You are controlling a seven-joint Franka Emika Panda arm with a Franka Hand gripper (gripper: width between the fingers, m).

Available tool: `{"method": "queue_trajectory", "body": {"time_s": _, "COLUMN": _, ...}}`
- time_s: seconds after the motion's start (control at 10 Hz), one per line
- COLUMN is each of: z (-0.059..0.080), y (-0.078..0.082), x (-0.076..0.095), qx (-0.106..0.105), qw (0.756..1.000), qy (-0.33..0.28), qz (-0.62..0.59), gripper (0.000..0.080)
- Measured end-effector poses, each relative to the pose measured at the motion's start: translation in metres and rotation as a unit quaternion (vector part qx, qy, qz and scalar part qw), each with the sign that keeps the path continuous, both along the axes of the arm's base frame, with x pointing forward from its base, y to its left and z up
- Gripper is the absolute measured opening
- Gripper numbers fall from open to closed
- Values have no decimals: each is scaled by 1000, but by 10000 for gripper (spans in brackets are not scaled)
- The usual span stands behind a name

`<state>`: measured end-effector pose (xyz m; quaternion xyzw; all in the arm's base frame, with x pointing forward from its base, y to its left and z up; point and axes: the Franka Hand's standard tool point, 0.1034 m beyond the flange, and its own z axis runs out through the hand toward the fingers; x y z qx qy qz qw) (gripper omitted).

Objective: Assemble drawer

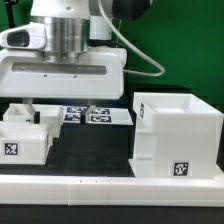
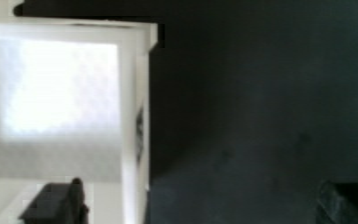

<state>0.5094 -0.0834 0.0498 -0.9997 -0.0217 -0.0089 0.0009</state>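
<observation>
The large white drawer casing (image 1: 176, 133) stands on the dark table at the exterior view's right, with a tag on its front. A small white open-top tray (image 1: 23, 142) sits at the left, and a second one (image 1: 14, 116) is behind it. My gripper (image 1: 58, 108) hangs low over the trays with its jaws wide open and holds nothing. In the wrist view a white tray (image 2: 60, 100) fills one side. One finger (image 2: 55, 203) is over the tray and the other is over bare table, so my gripper (image 2: 204, 205) straddles the tray's edge.
The marker board (image 1: 97, 116) lies flat on the table behind the gripper. A long low white border rail (image 1: 110, 186) runs along the front. Dark table (image 1: 95, 150) shows between the trays and the casing. A green wall stands behind.
</observation>
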Motion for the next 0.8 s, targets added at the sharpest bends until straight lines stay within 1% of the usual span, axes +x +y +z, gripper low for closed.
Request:
{"method": "queue_trajectory", "body": {"time_s": 0.2, "z": -10, "y": -10, "x": -6, "qx": 3, "qw": 1000, "qy": 9, "qz": -12, "gripper": 649}}
{"method": "queue_trajectory", "body": {"time_s": 0.3, "z": -17, "y": -20, "x": -8, "qx": 1, "qw": 1000, "qy": 12, "qz": -12, "gripper": 649}}
{"method": "queue_trajectory", "body": {"time_s": 0.4, "z": -25, "y": -25, "x": -12, "qx": -2, "qw": 1000, "qy": 13, "qz": -15, "gripper": 649}}
{"method": "queue_trajectory", "body": {"time_s": 0.5, "z": -33, "y": -27, "x": -16, "qx": -4, "qw": 1000, "qy": 17, "qz": -16, "gripper": 649}}
{"method": "queue_trajectory", "body": {"time_s": 0.6, "z": -39, "y": -25, "x": -21, "qx": -5, "qw": 1000, "qy": 18, "qz": -14, "gripper": 649}}
{"method": "queue_trajectory", "body": {"time_s": 0.8, "z": -42, "y": -19, "x": -22, "qx": -6, "qw": 1000, "qy": 16, "qz": -11, "gripper": 649}}
